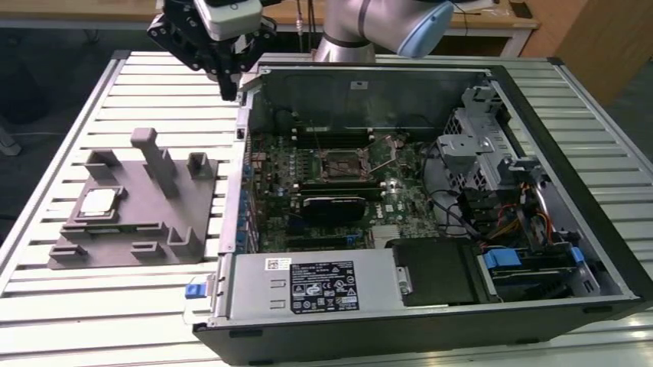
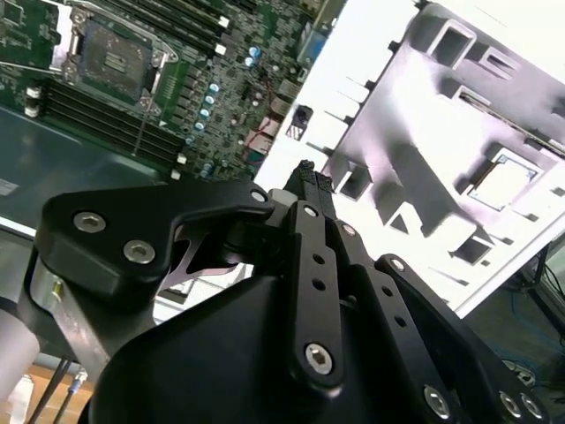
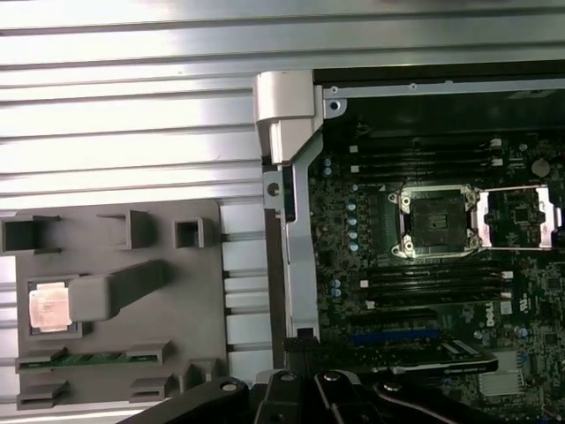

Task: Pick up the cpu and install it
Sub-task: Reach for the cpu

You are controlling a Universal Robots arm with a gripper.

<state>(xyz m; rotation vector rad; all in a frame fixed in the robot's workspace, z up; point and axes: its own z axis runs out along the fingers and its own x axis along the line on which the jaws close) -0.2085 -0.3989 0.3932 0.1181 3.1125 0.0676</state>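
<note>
Cpu (image 1: 97, 202) sits in grey fixture (image 1: 148, 223) on tabletop (image 1: 61, 321), well apart from pincer (image 1: 226, 93), which hangs closed up & empty by pc case (image 1: 368, 84) corner.

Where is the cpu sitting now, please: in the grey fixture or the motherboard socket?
In the grey fixture: the cpu lies flat in a recess, while the socket stands empty.

Matt grey plastic fixture (image 1: 133, 218); pale shiny metal cpu (image 1: 97, 202).

Silver arm (image 1: 342, 34), pale blue joint cap (image 1: 423, 32), black screw-studded jaws
</note>
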